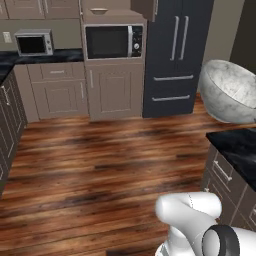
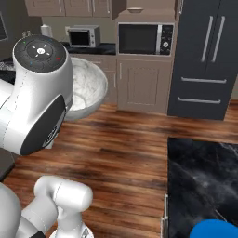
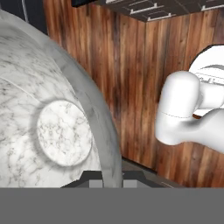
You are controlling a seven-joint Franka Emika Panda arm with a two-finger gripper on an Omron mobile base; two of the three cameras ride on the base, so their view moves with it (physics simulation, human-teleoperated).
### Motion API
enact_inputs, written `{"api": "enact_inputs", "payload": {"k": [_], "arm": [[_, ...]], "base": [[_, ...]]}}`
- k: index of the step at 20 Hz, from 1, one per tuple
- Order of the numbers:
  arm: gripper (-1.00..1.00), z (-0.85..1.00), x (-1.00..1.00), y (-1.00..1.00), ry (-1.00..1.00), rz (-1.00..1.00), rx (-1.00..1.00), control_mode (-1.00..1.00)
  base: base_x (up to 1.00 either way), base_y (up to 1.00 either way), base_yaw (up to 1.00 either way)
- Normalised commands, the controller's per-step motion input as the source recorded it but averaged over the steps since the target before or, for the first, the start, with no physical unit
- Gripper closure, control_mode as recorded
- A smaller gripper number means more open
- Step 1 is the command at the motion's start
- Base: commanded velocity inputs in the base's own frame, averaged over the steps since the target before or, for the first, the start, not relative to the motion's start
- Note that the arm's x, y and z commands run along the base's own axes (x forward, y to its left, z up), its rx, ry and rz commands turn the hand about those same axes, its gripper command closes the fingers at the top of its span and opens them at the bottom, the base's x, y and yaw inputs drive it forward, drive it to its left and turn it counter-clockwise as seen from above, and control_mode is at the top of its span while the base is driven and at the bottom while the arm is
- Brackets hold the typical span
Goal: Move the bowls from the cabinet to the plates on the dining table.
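a built-in black microwave [image 1: 113, 42] sits in a tan cabinet column at the upper middle of the left base view, with a panelled door below it. to its left, a small silver microwave [image 1: 33, 42] stands on a dark counter [image 1: 40, 56] at the upper left. a dark fridge [image 1: 175, 55] with long grey handles fills the upper right. a striped wooden floor [image 1: 100, 170] spreads across the lower half.

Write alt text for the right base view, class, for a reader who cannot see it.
A marbled bowl hangs above the wooden floor behind the white arm, held at its rim. The black marble dining table with a blue plate sits lower right.
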Motion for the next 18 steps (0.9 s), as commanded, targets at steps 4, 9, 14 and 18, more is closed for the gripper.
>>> {"api": "enact_inputs", "payload": {"k": [4, 9, 14, 18], "arm": [[1.0, 0.0, 0.0, 0.0, 0.0, 0.0, 0.0, 1.0], [1.0, 0.0, 0.0, 0.0, 0.0, 0.0, 0.0, 1.0], [1.0, 0.0, 0.0, 0.0, 0.0, 0.0, 0.0, 1.0], [1.0, 0.0, 0.0, 0.0, 0.0, 0.0, 0.0, 1.0]], "base": [[-0.62, 0.12, 0.0], [-0.62, 0.12, 0.0], [-0.6, 0.13, -0.03], [-0.07, 0.03, -0.24]]}}
